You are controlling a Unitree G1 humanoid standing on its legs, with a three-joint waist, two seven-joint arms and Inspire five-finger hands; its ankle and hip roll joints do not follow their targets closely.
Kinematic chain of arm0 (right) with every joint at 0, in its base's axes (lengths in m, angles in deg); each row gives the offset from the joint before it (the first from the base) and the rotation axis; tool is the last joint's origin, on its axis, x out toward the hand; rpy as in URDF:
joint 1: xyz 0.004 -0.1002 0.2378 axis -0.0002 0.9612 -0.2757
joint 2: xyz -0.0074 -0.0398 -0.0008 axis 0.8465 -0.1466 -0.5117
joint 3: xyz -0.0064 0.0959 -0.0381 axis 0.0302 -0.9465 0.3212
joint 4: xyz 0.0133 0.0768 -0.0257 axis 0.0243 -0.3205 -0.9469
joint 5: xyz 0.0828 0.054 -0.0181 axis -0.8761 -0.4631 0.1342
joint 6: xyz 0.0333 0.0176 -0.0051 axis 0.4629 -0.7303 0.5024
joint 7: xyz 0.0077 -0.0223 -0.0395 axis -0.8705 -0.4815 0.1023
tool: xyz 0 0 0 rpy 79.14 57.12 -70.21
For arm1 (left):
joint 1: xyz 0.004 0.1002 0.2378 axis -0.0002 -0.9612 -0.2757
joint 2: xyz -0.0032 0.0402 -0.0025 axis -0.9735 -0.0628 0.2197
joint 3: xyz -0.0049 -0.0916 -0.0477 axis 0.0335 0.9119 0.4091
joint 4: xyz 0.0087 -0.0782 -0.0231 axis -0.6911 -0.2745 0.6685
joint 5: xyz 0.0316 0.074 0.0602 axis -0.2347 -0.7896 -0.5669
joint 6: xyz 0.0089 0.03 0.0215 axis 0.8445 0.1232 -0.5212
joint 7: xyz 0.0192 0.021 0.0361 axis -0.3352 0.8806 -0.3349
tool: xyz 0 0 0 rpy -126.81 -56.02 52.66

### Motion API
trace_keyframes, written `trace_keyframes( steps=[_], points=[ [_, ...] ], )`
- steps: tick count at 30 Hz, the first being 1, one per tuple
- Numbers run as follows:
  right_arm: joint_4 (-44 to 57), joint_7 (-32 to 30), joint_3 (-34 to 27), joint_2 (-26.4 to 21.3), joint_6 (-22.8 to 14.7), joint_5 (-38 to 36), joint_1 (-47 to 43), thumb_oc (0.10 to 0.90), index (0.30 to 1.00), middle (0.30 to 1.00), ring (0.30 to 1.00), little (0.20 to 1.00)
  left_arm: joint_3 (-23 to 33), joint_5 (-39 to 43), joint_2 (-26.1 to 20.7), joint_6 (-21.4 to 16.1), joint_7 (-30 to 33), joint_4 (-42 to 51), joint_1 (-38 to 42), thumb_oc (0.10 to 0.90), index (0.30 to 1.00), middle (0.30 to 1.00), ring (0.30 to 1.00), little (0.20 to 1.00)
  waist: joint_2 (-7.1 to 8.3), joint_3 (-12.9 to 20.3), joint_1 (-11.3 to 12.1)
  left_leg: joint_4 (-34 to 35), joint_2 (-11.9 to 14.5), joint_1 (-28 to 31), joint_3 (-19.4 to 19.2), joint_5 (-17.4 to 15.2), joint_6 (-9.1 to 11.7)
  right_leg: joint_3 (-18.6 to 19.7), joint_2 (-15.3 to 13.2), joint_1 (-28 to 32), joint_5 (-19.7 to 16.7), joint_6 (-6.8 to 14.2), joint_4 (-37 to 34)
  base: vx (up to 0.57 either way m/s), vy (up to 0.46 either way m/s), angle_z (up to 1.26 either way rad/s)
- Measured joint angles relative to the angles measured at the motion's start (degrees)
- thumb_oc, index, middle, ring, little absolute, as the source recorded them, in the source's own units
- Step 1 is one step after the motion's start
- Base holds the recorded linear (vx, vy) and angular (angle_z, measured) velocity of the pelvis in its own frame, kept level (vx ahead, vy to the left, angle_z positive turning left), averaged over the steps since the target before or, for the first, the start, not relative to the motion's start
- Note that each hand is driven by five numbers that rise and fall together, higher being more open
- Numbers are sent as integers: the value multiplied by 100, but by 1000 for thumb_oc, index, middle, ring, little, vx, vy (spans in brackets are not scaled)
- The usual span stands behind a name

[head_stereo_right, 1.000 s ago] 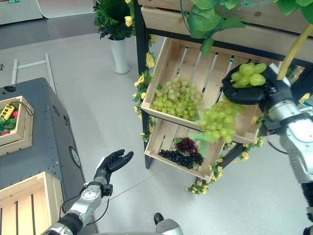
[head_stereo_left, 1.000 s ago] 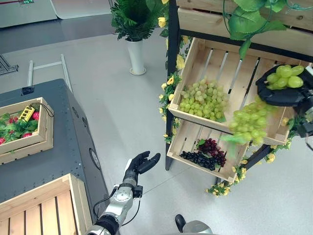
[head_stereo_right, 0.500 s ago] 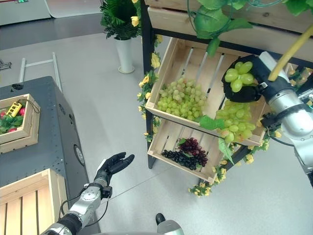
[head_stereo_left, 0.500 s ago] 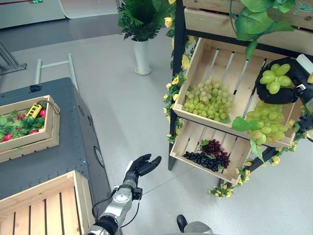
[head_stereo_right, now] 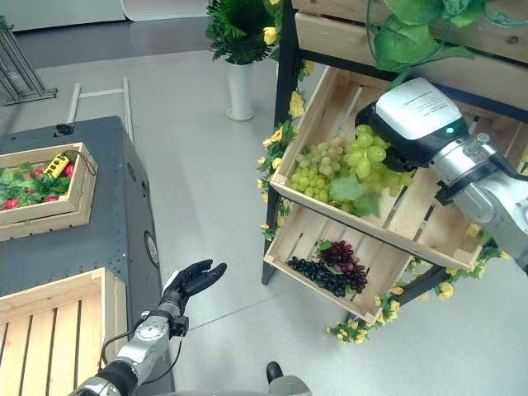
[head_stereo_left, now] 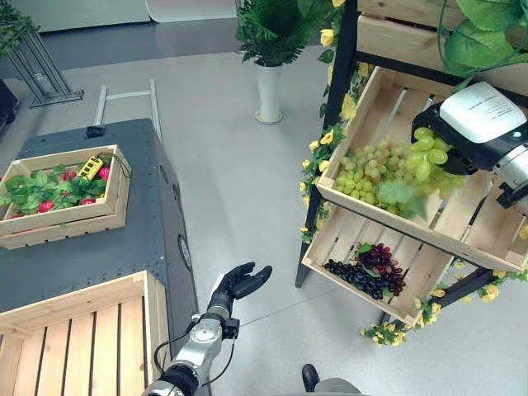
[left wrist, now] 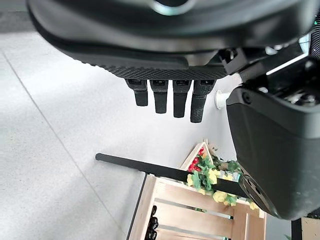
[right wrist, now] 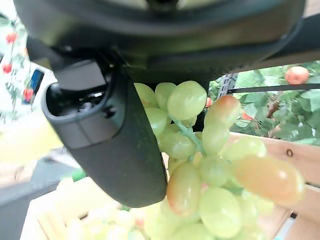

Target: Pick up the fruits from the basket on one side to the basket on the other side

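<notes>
So the left hand (head_stereo_left: 239, 281) hangs low over the floor beside the grey table (head_stereo_left: 91, 247), fingers loose and straight, nothing in it. On that table there's an empty wooden crate (head_stereo_left: 74, 330) at the near end and a crate of strawberries (head_stereo_left: 62, 194) further back. Moving right, the wooden shelf rack (head_stereo_right: 346, 214) has an upper crate (head_stereo_left: 462, 239) with green grapes (head_stereo_left: 367, 169) lying in it, dark grapes (head_stereo_left: 371, 268) in the crate below. The right hand (head_stereo_right: 417, 120) is curled around a green grape bunch (head_stereo_right: 367, 153), holding it just above that upper crate's pile.
</notes>
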State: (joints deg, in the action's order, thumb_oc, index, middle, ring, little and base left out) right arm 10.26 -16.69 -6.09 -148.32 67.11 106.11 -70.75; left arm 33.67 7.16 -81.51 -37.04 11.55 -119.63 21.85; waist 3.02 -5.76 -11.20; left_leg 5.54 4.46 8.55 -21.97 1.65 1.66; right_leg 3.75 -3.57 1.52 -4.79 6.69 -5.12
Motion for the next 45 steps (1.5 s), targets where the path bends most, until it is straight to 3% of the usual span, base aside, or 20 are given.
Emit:
trace_keyframes(
  steps=[4,8,15,16,17,21,26,35,39,45],
  points=[
    [-286,93,210,-4,57,174,-30,400,300,300,300,300,-1,1,0,28,-6,-17,2,800,900,900,900,900,24,6,62,0,1,-19,41,3,-1,-92,-6,-1,3,-5,0,-14,8,6],
    [-857,637,401,100,264,129,-11,400,300,300,300,300,0,3,-5,38,-2,-18,6,800,900,900,900,900,57,26,93,0,-15,-34,103,4,-6,-155,-26,14,10,-16,2,-14,12,7],
    [-2031,1467,441,611,784,-702,-7,400,300,300,300,300,6,3,-28,144,4,-21,14,800,900,900,900,900,82,36,120,0,-36,-28,119,4,-7,-172,-30,35,9,-16,2,-5,2,0],
    [-2150,1611,441,639,881,-901,0,569,554,554,554,554,5,3,-27,152,3,-20,13,800,900,900,900,900,82,36,122,0,-37,-23,120,4,-8,-173,-33,40,9,-16,2,0,0,0],
    [-2185,1668,436,644,934,-1015,8,800,900,900,900,900,5,3,-31,157,2,-21,13,800,900,900,900,900,82,36,122,0,-37,-23,120,5,-9,-174,-33,40,9,-16,2,0,0,0],
    [-2408,2135,96,704,1478,-1922,54,800,900,900,900,900,5,1,-34,162,-7,-20,14,800,900,900,900,900,87,34,105,1,-38,10,115,6,-10,-170,-33,72,10,-15,1,0,0,0],
    [-2569,2306,-237,836,1811,-2396,57,800,900,900,900,900,6,2,-36,210,-4,-19,14,800,900,900,900,900,90,32,74,1,-40,43,93,-11,-34,-149,-33,94,10,-13,-1,1,4,-1],
    [-1862,2268,-325,838,1761,-2827,122,800,900,900,900,900,4,0,-34,278,-43,-19,14,800,900,900,900,900,89,32,-50,1,-41,48,73,-17,-40,-124,-30,90,11,-13,-1,0,0,0],
    [-1249,2172,-705,855,1547,-2827,419,800,900,900,900,900,4,-1,-30,282,-109,-19,11,800,900,900,900,900,91,32,-37,1,-43,47,75,-19,-43,-119,-30,90,12,-12,0,0,0,0],
    [-650,1896,-760,895,1223,-2827,640,800,900,900,900,900,3,-6,-29,282,-160,-19,10,800,900,900,900,900,99,31,-35,1,-43,47,78,-20,-43,-118,-30,92,12,-11,-1,-4,-9,0]
  ],
)
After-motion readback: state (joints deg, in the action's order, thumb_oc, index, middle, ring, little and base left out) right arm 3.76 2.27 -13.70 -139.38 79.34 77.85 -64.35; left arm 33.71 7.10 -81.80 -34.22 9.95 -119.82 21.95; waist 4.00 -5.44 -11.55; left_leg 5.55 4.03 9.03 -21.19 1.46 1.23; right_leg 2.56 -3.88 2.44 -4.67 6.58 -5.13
